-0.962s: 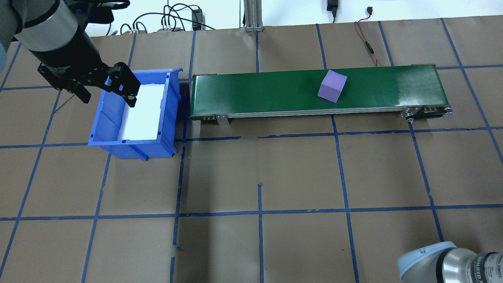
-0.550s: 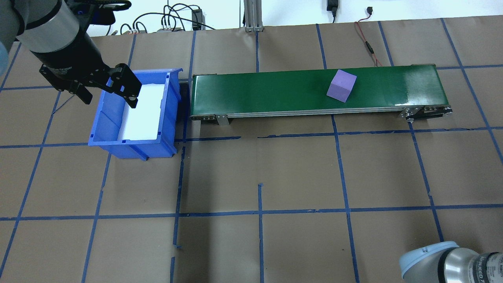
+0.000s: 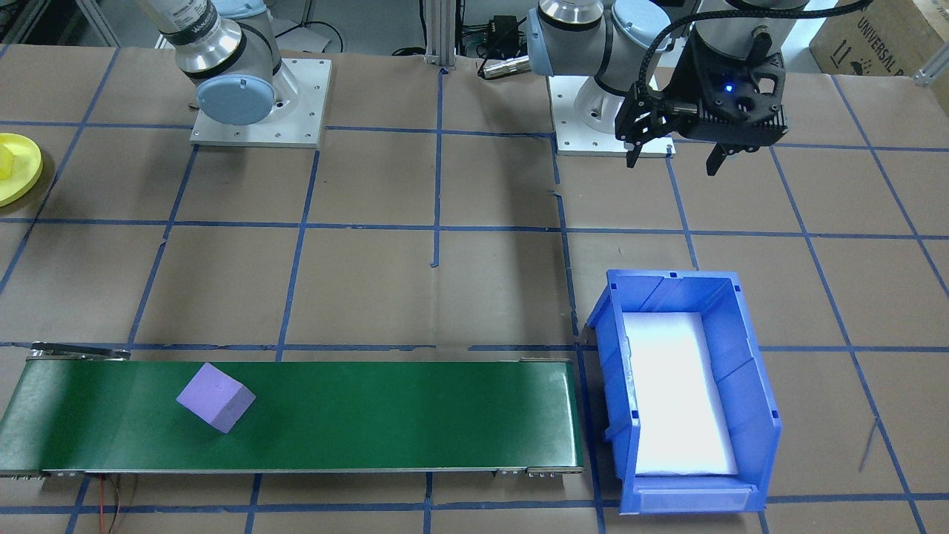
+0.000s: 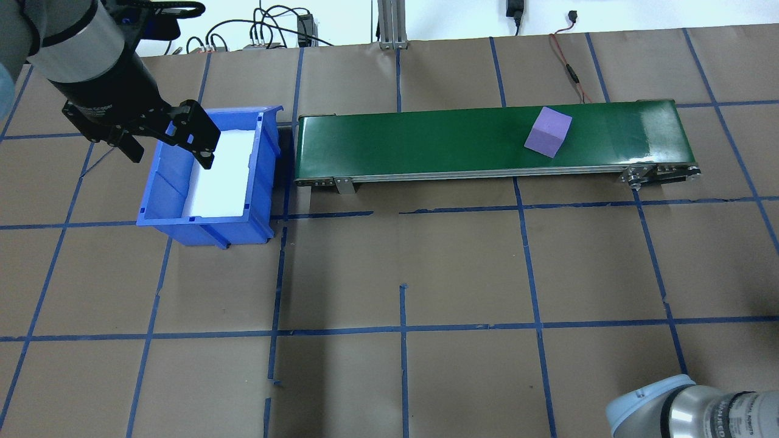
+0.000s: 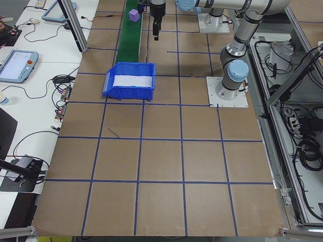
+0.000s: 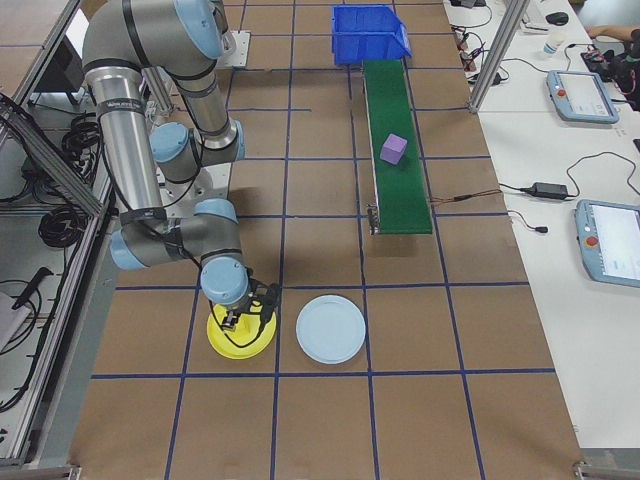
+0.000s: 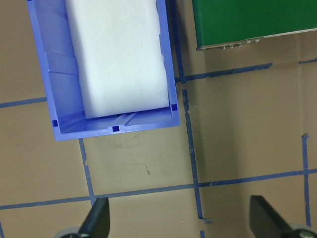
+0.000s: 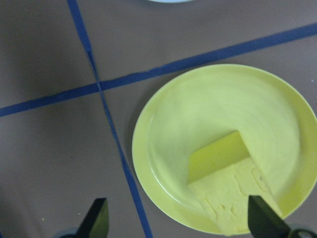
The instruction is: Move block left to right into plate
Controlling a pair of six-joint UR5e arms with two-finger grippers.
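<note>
Purple block (image 4: 548,140) riding the green conveyor (image 4: 426,143), far from the yellow plate (image 8: 225,148). Left gripper (image 3: 676,157) spread wide, empty. Right gripper (image 8: 181,225) spread too, over a yellow block (image 8: 230,191).

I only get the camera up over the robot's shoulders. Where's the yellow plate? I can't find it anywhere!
Observer: The yellow plate lies on the table beyond the end of the green belt, on the robot's right, outside your picture.
Operator: Is something in it?
Observer: Yes, a yellow block lies inside it.
Operator: What's the right arm doing?
Observer: The right arm reaches down over that plate, its jaws open.
</note>
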